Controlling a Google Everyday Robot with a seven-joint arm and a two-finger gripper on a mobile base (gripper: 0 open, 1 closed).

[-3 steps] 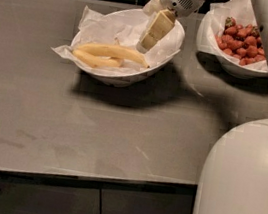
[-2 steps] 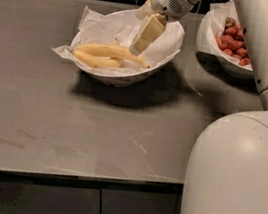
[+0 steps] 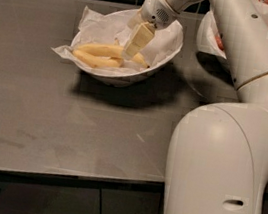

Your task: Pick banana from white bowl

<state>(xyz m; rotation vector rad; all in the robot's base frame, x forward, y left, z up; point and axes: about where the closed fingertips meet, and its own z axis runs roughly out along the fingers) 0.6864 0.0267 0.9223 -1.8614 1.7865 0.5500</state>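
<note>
The white arm [image 3: 219, 178] is looming up front on the right, above the grey table [image 3: 46, 115]. Beyond it the banana [image 3: 100, 49] is lying in the white bowl [image 3: 128, 80]. The gripper [image 3: 131, 53] is hanging at its right end, grip width impossible to tell.

no readable text, hand [image 3: 131, 52] over white bowl [image 3: 123, 80]
</note>
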